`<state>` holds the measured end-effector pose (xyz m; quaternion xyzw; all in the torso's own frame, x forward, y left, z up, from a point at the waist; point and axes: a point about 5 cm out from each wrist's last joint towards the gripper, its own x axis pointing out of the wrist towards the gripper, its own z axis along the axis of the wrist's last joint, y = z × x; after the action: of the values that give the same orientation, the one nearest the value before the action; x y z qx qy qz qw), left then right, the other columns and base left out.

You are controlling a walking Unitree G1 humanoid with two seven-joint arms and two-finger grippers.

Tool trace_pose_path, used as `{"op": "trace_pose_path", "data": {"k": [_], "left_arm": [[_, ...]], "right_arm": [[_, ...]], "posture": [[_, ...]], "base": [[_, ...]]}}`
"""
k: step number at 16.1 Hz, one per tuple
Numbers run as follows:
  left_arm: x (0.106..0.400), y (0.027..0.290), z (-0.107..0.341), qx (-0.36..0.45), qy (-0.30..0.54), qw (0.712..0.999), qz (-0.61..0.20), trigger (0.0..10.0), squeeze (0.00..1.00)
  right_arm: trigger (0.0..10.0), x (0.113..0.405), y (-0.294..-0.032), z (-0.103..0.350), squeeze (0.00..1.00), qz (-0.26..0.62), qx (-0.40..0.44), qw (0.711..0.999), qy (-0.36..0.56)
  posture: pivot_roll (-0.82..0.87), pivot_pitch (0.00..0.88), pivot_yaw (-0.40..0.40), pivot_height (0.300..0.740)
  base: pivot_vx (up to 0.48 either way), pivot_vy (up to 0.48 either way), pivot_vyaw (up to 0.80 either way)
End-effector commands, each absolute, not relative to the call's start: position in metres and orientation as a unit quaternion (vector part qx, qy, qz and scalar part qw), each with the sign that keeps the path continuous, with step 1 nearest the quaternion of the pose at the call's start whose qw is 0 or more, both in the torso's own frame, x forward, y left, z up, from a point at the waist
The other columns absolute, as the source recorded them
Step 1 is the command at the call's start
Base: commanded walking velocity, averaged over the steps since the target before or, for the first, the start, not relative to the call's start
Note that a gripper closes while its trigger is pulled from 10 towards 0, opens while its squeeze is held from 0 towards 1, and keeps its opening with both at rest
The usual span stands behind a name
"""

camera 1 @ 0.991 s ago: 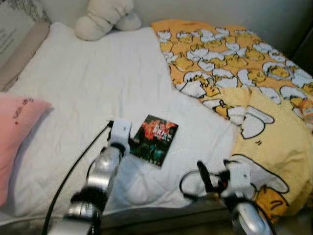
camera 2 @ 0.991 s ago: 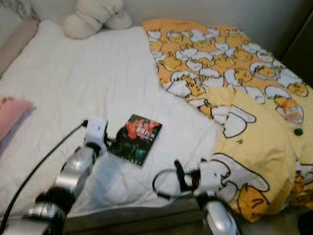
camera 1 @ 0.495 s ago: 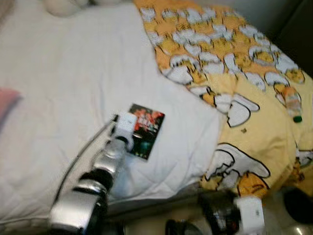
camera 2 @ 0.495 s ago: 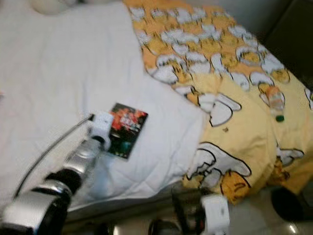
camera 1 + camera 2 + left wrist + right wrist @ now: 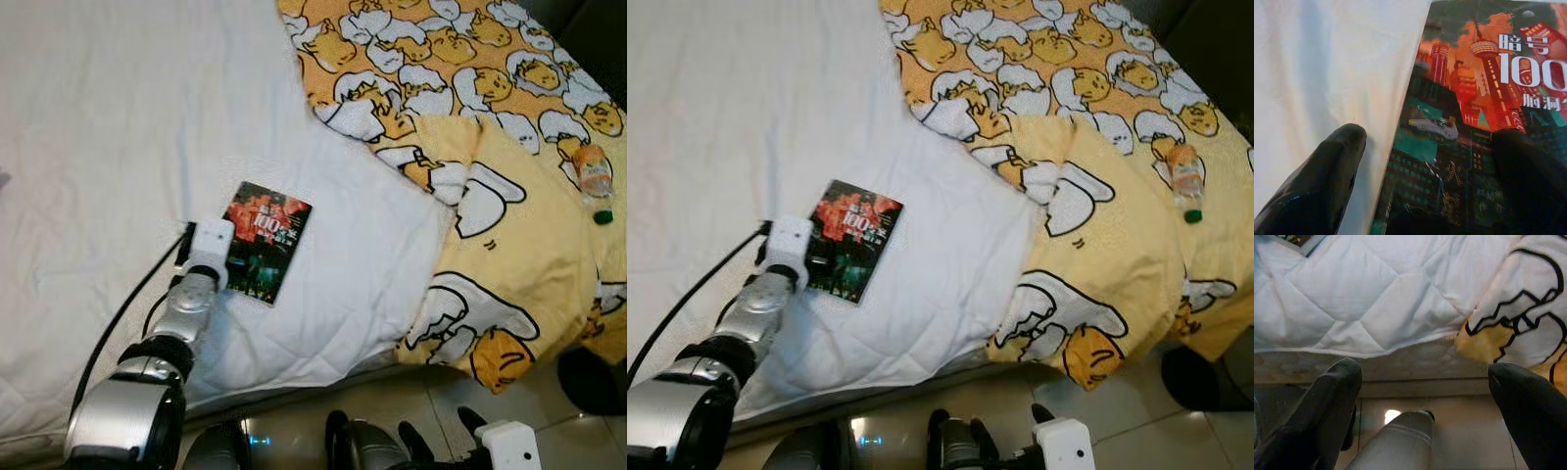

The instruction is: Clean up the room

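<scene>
Left gripper [image 5: 813,257] sits at near-left edge of book [image 5: 854,240] on white quilt [image 5: 735,127]. Yellow duck blanket [image 5: 1087,196] lies to gripper's right; bottle [image 5: 1185,183] on it, well apart.

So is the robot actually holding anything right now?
Not yet. The left gripper is open at the book's near edge, one finger on the cover, one on the sheet. The right gripper hangs open, holding nothing.

right claw [image 5: 1420,396] moved back off bed edge | left claw [image 5: 1435,161] now straddling book [image 5: 265,240] edge
</scene>
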<state>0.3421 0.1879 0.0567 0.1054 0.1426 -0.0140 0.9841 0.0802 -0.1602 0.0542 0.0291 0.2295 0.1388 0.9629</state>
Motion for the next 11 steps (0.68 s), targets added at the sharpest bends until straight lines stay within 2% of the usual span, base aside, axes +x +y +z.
{"op": "trace_pose_path", "data": {"k": [1,5,7,8,9,10,11], "left_arm": [[0.321,0.192,0.026,0.081,0.218,0.972,-0.022,10.0,0.00],[0.300,0.180,-0.001,-0.089,0.312,0.943,-0.079,10.0,0.00],[0.297,0.179,-0.003,-0.140,0.322,0.931,-0.096,10.0,0.00],[0.297,0.180,-0.002,-0.128,0.324,0.931,-0.108,10.0,0.00],[0.295,0.183,-0.004,-0.105,0.337,0.928,-0.118,6.4,0.00],[0.293,0.183,-0.005,-0.104,0.345,0.925,-0.123,0.0,0.00],[0.292,0.182,-0.006,-0.110,0.351,0.922,-0.124,0.0,0.00]], "right_arm": [[10.0,0.077,-0.162,0.052,0.00,0.138,0.034,0.960,0.241],[10.0,0.078,-0.164,0.048,0.00,0.145,0.032,0.955,0.256],[10.0,0.081,-0.164,0.047,0.00,0.146,0.030,0.955,0.257],[10.0,0.082,-0.165,0.047,0.00,0.146,0.029,0.955,0.257],[10.0,0.084,-0.166,0.046,0.00,0.146,0.028,0.955,0.257],[10.0,0.084,-0.166,0.046,0.00,0.148,0.027,0.954,0.258],[10.0,0.086,-0.165,0.045,0.00,0.151,0.027,0.954,0.257]], "posture": [[-0.18,0.251,-0.111,0.740],[-0.16,0.246,-0.111,0.740],[-0.16,0.243,-0.107,0.740],[-0.16,0.242,-0.108,0.740],[-0.15,0.241,-0.108,0.740],[-0.15,0.240,-0.109,0.740],[-0.15,0.240,-0.108,0.740]], "base": [[0.000,0.000,0.00],[0.000,0.000,0.00],[0.000,0.000,0.00],[0.000,0.000,0.00],[0.000,0.000,0.00],[0.000,0.000,0.00],[0.000,0.000,0.00]]}}
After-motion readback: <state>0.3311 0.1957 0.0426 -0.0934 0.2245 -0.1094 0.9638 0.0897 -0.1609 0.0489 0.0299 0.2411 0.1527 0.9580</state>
